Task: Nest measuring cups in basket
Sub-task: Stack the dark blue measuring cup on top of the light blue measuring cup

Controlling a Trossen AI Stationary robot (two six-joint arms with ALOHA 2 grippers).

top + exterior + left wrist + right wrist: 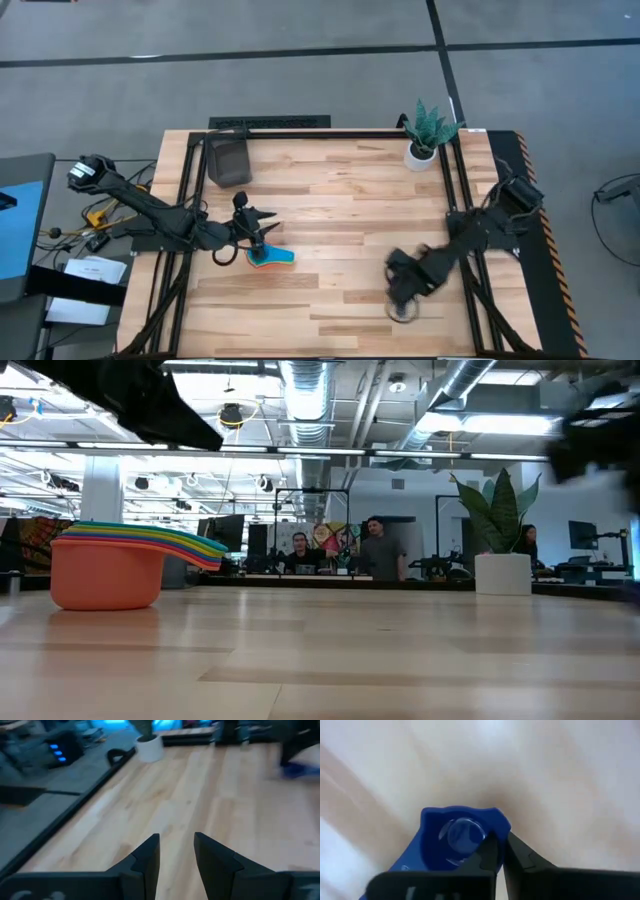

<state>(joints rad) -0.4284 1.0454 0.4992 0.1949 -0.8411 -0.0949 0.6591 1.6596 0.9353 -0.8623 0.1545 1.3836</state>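
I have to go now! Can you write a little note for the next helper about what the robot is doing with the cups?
Left tool: open, empty, over the nested cup stack on the table's left.
Right tool: shut on a dark blue cup at the table's front right.
Basket: back left corner; nothing visible inside.
Done: most cups nested in the stack.
Left: add the dark blue cup and get the stack into the basket.

the left arm reaches in from the table's left edge, its left gripper [262, 232] held above the boards, fingers [145, 857] slightly parted. the right arm bends down toward the near edge, its right gripper [501, 851] pinched on a cup rim.
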